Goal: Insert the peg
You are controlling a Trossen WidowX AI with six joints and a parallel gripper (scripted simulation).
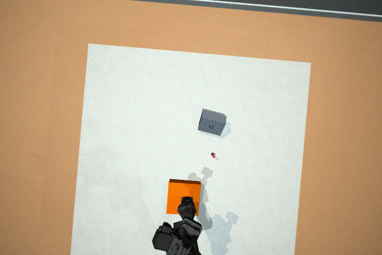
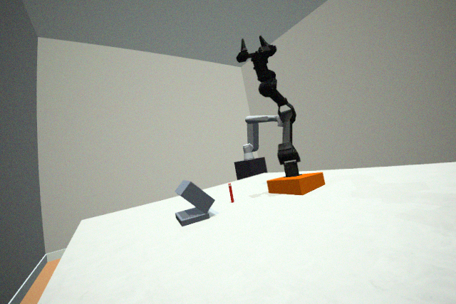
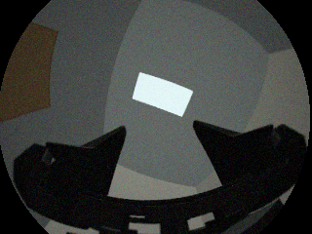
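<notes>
Overhead, the black pointed fingers stand spread wide, gripping nothing, tips upward. Well below, the slim red peg stands upright on the matte white desk, long axis vertical, between the grey sloped panel block and the orange box-shaped base.
</notes>
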